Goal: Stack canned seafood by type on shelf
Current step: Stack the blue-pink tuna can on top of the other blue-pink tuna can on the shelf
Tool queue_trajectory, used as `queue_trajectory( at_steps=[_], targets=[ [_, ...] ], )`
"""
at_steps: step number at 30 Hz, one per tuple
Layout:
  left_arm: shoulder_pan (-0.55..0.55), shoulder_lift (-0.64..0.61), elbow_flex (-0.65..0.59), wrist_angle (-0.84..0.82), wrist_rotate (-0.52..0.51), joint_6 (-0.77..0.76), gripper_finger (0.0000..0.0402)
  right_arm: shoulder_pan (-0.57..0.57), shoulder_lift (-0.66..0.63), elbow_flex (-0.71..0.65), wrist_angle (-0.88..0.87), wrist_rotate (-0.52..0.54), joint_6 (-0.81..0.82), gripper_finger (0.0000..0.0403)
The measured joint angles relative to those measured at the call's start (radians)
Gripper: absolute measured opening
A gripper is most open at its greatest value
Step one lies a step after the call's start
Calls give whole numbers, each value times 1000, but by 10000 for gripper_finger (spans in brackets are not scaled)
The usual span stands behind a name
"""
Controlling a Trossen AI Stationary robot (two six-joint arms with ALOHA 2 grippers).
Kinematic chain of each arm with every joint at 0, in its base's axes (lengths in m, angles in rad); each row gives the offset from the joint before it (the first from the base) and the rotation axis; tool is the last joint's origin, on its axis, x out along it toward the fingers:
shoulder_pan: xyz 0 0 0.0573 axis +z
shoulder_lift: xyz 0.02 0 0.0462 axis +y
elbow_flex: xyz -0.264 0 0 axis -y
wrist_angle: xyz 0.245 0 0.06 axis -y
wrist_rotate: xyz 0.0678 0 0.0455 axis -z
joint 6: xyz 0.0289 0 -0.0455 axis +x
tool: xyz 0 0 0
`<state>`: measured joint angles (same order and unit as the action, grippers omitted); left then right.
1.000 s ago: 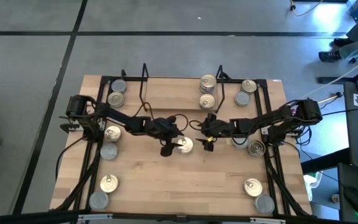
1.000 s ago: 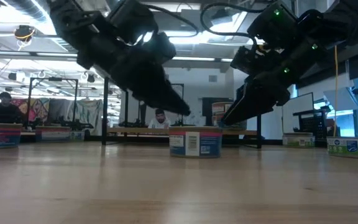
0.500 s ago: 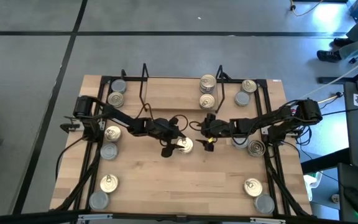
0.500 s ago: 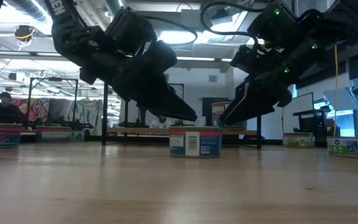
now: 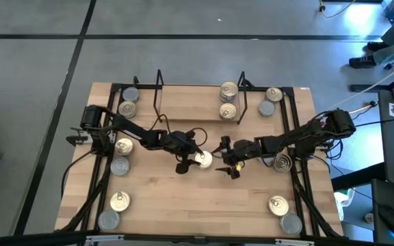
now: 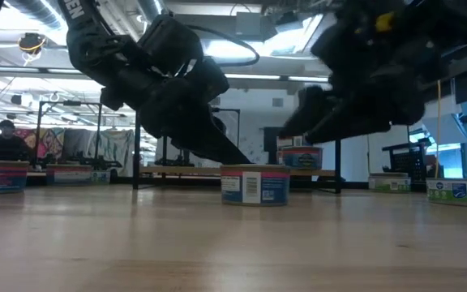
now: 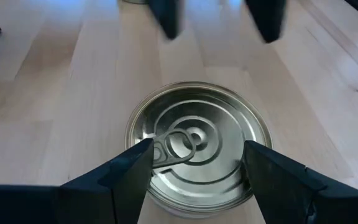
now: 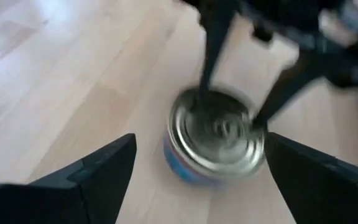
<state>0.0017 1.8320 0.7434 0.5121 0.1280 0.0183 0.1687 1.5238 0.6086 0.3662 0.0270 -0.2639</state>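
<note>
A short round tin with a pull-tab lid [image 5: 204, 160] [image 7: 204, 124] [image 6: 254, 184] stands upright mid-table. My left gripper [image 5: 191, 156] [image 7: 197, 144] comes at it from the table's left and is open, one finger on each side of the lid. My right gripper [image 5: 225, 160] [image 8: 201, 140] hovers just right of the tin, wide open and blurred. The black wire shelf [image 5: 157, 89] sits at the far middle on its light wood base. Two pull-tab tins [image 5: 228, 89] [image 5: 228, 111] stand at its right end. My left gripper has its fingertips [image 7: 140, 152] close beside the tin's rim [image 7: 135, 127], slanting down from the table's left. I cannot tell whether they touch it. The tin stands flat on the table.
More tins stand along the left rail [image 5: 123, 145] [image 5: 120, 166] [image 5: 119, 200] and the right rail [image 5: 281, 162] [image 5: 278, 205] [image 5: 273, 93]. Black rails [image 5: 299, 178] edge the table. Bare wood lies toward the near edge. People sit in the room beyond.
My left gripper has come down and tipped toward the mid-table tin, and its fingers now stand beside the lid. My right gripper has swung from near the shelf toward the near edge and closer to the tin, and is still moving. The tin has not moved.
</note>
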Motion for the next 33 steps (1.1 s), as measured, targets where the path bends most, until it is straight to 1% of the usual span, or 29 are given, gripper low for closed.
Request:
queue_trajectory(
  at_steps=[4,7,11,15,21,29,33],
  targets=[
    [3,0,0,2,2,-12,249,55,10,0,15,99,-117,351],
    [11,0,0,-3,-5,-34,249,80,38,0,38,150,-152,351],
    [19,0,0,-8,-21,-68,249,95,81,5,49,173,-171,351],
    [23,8,2,-5,-24,-103,249,94,127,38,51,193,-175,351],
    [46,42,2,26,-21,-172,249,93,200,84,47,217,-244,351],
    [64,43,1,26,-14,-208,249,93,214,94,14,346,-292,351],
    [64,45,0,35,-16,-215,249,93,224,94,-1,365,-322,351]
  ],
)
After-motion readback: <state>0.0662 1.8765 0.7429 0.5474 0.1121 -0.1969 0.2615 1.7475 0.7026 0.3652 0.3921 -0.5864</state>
